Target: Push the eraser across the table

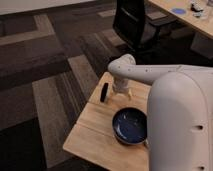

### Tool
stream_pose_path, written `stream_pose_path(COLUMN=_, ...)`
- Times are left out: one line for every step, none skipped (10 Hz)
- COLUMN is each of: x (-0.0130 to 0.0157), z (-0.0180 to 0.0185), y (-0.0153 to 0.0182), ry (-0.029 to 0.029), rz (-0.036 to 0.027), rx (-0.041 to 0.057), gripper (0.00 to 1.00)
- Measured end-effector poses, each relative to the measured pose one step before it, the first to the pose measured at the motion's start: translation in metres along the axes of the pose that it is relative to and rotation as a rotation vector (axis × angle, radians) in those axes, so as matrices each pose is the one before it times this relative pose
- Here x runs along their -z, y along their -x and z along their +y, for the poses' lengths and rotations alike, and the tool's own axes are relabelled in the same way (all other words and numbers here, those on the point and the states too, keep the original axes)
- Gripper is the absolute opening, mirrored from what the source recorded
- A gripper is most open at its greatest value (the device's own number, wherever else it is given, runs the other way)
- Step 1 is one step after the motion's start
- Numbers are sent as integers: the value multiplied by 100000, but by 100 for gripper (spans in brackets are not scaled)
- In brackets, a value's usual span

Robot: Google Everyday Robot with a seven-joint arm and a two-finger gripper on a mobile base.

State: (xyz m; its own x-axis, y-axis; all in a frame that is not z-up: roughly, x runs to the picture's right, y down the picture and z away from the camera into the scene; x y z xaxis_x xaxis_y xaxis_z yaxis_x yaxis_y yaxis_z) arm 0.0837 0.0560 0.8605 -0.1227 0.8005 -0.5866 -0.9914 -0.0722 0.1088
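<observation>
The eraser (104,92), a slim black bar, lies near the left edge of the small light-wood table (95,127), pointing away from me. My gripper (121,93) hangs from the white arm just to the right of the eraser, close above the tabletop and a short gap apart from it. A dark blue bowl (131,125) stands on the table nearer to me, right of centre.
My white arm's bulky link (182,120) hides the table's right side. A black office chair (134,22) stands behind the table. A larger pale desk (187,15) with small blue items is at the top right. Patterned carpet (45,75) lies to the left.
</observation>
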Motion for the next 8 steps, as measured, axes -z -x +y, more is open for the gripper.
stream_pose_path(x=-634, z=1047, y=-368, ry=546, rz=1369, rx=2086, gripper=65)
stream_pose_path(x=-802, z=1138, y=-101, ry=411, rz=1429, rx=2365, gripper=65)
stream_pose_path(x=-37, z=1215, y=588, ry=-548, rz=-276, rx=3217, gripper=65)
stream_pose_path(x=1064, z=2976, y=2398, ry=-279, rz=-4925, rx=7220, gripper=65)
stream_pose_path(x=1587, z=2704, y=2265, ry=-34, rz=-5218, rx=6117, gripper=65)
stream_pose_path(x=3092, z=3636, y=2459, ry=1610, rz=-7630, rx=7488, gripper=65)
stream_pose_path(x=951, z=1219, y=384, ry=1433, rz=-1827, rx=2154, gripper=65)
stream_pose_path(x=1318, z=1265, y=-64, ry=2597, rz=-744, rx=1791, gripper=65)
